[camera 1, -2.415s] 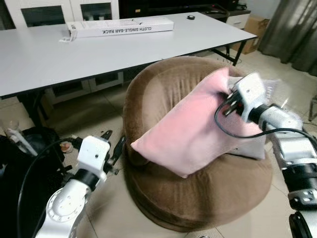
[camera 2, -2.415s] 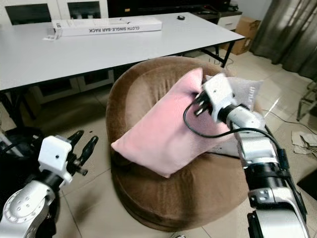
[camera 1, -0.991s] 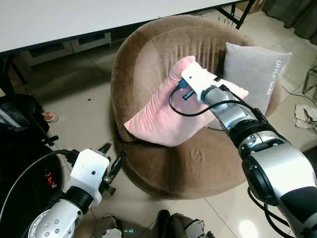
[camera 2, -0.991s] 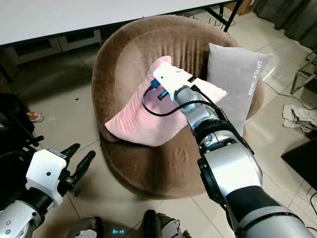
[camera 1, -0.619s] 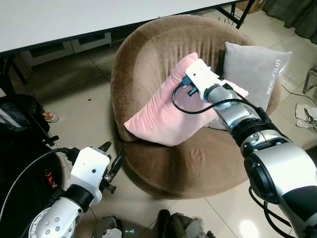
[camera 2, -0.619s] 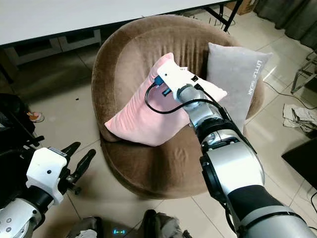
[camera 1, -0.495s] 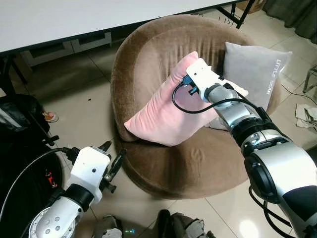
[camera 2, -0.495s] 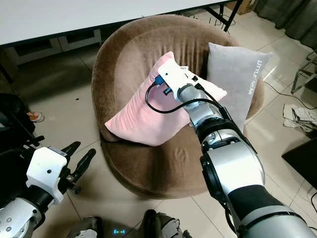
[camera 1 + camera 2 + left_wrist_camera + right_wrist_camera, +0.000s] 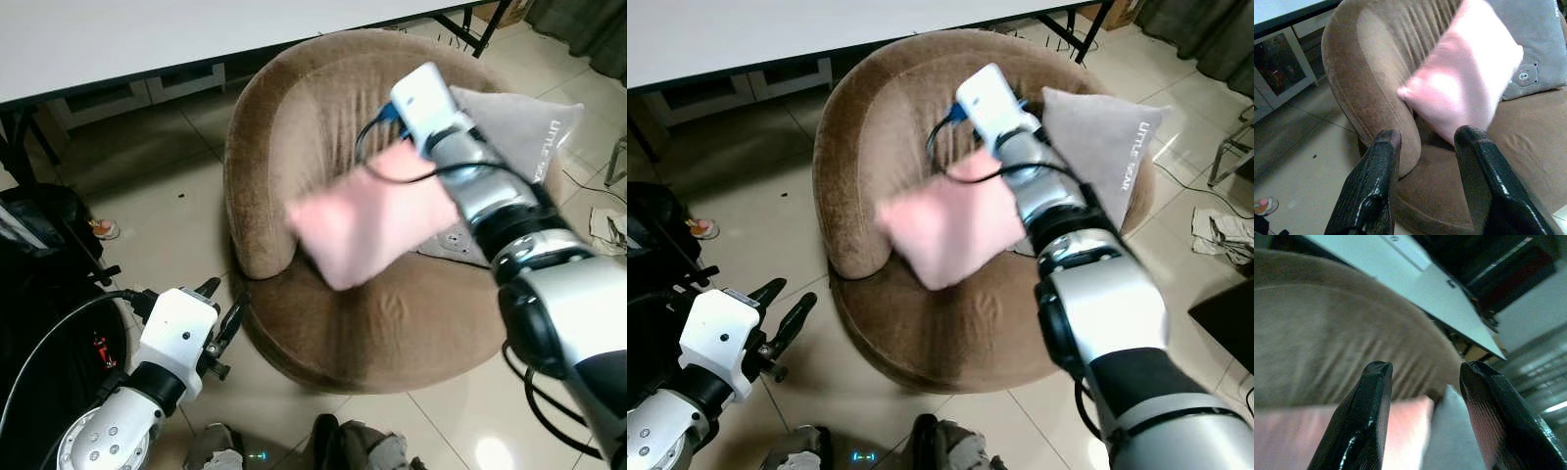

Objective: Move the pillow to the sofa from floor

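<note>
Over the brown sofa [image 9: 323, 323] seat I see the pink pillow [image 9: 367, 220], blurred, beside the grey cushion [image 9: 519, 122] at the backrest. My right hand [image 9: 1422, 377] is above it, fingers spread, gripping nothing. My left hand [image 9: 1425, 147] hangs low near the sofa's edge, fingers apart, empty.

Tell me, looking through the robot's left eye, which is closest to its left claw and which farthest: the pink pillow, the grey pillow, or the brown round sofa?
From the left end effector, low on the robot's left:
1. Brown sofa: its near curved edge lies just beside the fingers.
2. Pink pillow: on the seat, toward the middle.
3. Grey pillow: against the sofa's far right side.
</note>
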Controlling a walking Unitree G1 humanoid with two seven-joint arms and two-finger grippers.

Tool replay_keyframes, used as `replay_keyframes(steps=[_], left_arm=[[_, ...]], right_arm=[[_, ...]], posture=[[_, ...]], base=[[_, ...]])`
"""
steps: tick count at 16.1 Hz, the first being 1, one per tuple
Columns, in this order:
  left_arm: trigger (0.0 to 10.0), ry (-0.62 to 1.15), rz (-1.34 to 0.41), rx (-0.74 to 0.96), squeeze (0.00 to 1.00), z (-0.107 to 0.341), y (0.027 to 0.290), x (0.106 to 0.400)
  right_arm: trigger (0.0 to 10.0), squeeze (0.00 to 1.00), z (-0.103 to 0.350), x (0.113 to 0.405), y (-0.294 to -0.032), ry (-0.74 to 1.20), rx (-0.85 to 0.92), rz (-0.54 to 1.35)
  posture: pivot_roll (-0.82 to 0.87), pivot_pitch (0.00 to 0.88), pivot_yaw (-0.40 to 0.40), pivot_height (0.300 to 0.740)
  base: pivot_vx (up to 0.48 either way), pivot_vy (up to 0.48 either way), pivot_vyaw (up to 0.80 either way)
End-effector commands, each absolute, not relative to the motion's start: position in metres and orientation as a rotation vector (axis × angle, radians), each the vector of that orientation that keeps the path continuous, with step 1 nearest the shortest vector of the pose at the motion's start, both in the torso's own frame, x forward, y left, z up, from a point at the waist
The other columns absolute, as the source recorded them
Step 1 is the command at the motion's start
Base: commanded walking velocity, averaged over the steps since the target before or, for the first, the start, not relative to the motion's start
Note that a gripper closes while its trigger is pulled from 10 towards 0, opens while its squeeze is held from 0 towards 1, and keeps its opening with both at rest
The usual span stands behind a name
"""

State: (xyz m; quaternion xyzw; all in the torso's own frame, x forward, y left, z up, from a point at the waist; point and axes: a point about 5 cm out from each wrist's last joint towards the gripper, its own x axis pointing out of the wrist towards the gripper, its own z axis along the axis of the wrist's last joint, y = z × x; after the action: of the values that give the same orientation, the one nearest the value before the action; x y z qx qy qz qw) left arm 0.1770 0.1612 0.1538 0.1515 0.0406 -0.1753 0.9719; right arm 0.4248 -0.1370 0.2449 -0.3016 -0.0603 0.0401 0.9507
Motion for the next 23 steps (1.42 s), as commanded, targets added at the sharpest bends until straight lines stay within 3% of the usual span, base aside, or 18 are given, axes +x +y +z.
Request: replay_keyframes(steps=[1, 4, 9, 14, 17, 20, 23], left_arm=[[10.0, 0.097, -0.357, 0.307, 0.0, 0.152, 0.16, 0.176], [10.0, 0.095, -0.35, 0.293, 0.0, 0.148, 0.158, 0.18], [10.0, 0.16, -0.186, 0.173, 0.0, 0.119, 0.156, 0.201], [10.0, 0.164, -0.146, 0.182, 0.0, 0.099, 0.155, 0.227], [10.0, 0.154, -0.162, 0.185, 0.0, 0.092, 0.158, 0.239], [10.0, 0.138, -0.141, 0.151, 0.0, 0.091, 0.161, 0.242], [10.0, 0.137, -0.121, 0.161, 0.0, 0.088, 0.164, 0.242]], right_arm=[[10.0, 0.0, 0.246, 0.425, -0.146, -0.105, -0.567, 0.055], [10.0, 0.0, 0.228, 0.423, -0.15, -0.023, -0.43, 0.109], [10.0, 0.0, 0.169, 0.404, -0.169, 0.058, -0.219, 0.128], [10.0, 0.0, 0.092, 0.35, -0.191, 0.126, -0.225, 0.089], [10.0, 0.0, 0.058, 0.299, -0.199, 0.215, -0.194, 0.05], [10.0, 0.0, 0.058, 0.276, -0.192, 0.241, -0.15, 0.031], [10.0, 0.0, 0.068, 0.277, -0.187, 0.241, -0.149, 0.02]], posture=[[0.18, 0.209, -0.16, 0.74], [0.17, 0.182, -0.165, 0.74], [0.11, 0.006, -0.106, 0.74], [0.04, 0.0, -0.04, 0.74], [-0.01, 0.0, 0.009, 0.74], [-0.02, 0.0, 0.002, 0.74], [-0.02, 0.0, -0.014, 0.74]], base=[[0.0, 0.0, 0.0], [0.0, 0.0, 0.0], [0.0, 0.0, 0.0], [0.0, 0.0, 0.0], [0.0, 0.0, 0.0], [0.0, 0.0, 0.0], [0.0, -0.217, 0.0]])
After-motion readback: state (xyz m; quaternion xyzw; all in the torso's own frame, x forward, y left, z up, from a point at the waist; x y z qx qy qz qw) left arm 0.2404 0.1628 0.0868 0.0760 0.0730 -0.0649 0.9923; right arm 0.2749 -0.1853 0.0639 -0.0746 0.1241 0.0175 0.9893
